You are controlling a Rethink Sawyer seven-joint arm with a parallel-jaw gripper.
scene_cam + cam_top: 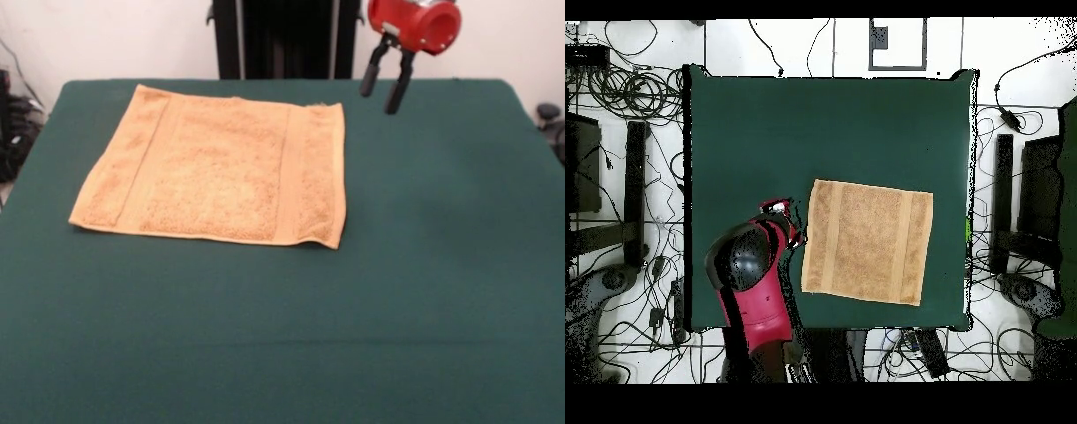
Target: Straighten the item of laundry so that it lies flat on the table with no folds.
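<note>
Front view, gripper: the gripper (387, 87) is hanging in the air with its two black fingers (371, 78) spread apart, holding nothing.
Front view, towel: the towel (216, 168) is lying to the picture's left of the gripper and a bit lower (well apart, not touching).
Front view, look and feel: the towel is looking fuzzy, orange-tan and nearly square, with two flat bands running front to back; it is lying flat, with no folds showing.
Front view, table: the table (424, 291) is wearing a soft dark green cloth.
Overhead view, gripper: the gripper (777, 212) is sitting at the end of the red arm (760, 300).
Overhead view, towel: the towel (868, 241) is lying just to the gripper's right in this picture, near the table (815, 120) edge by the robot.
</note>
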